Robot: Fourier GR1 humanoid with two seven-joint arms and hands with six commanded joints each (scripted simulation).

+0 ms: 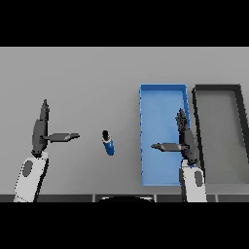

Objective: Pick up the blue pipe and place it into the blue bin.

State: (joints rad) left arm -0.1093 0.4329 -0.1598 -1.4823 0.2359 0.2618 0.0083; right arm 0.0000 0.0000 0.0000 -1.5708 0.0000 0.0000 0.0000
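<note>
Grey table [87, 78] fills the head view. Blue pipe [108, 143] lies flat on the bare table just below centre, short, dark cap end pointing toward 11 o'clock, blue body toward 5 o'clock, touching neither hand. Blue bin [146, 136] sits at 3 o'clock of the pipe, near it but apart, long side running 12 to 6, nothing lying inside that shows. Dark grey bin [241, 136] just beside the blue bin at its 3 o'clock, same orientation, rims close, can't tell if they touch. Left hand [39, 131] at 9 o'clock of the pipe, well apart from it, over the table, fingers straight and pointing to 12, thumb stuck out wide toward 3 o'clock at the pipe, holding nothing. Right hand [187, 141] shows over the right edge of the blue bin, at 3 o'clock of the pipe with most of the bin floor between them, fingers straight toward 12, thumb spread wide toward 9 o'clock over the bin floor, holding nothing. White forearms come in from 6 o'clock under each hand. Pipe is outside the bin, on the table between the two hands, closer to the bin's left wall than to the left hand's palm.
</note>
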